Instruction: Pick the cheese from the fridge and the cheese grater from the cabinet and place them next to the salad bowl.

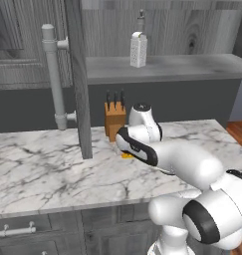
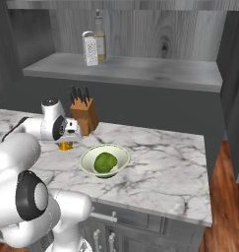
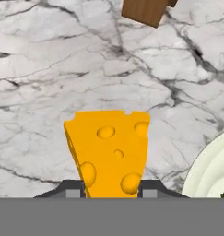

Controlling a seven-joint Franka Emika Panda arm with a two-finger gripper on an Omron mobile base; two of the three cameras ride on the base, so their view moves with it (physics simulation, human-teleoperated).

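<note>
You are looking at a white marble counter (image 2: pixel 160 162) under an open grey wood-grain cabinet (image 1: pixel 77 74), whose door carries a long light-grey handle (image 1: pixel 55 79). On the cabinet's grey shelf (image 2: pixel 140 69) the cheese grater (image 2: pixel 90 48) stands upright, just beside a tall bottle (image 2: pixel 99 42) with a pale label. On the counter, the salad bowl (image 2: pixel 104 160) sits with its green leafy ball inside, and a wooden knife block (image 2: pixel 84 114) stands near the back edge.

Your gripper (image 3: pixel 111 188) is low over the marble, left of the bowl in the right base view. The cheese (image 3: pixel 109 150) stands between its fingers (image 3: pixel 72 188), close to the bowl's rim and on or just above the marble. One dark tip sits at each flank of the wedge; you cannot tell whether they pinch it or have just let go.
</note>
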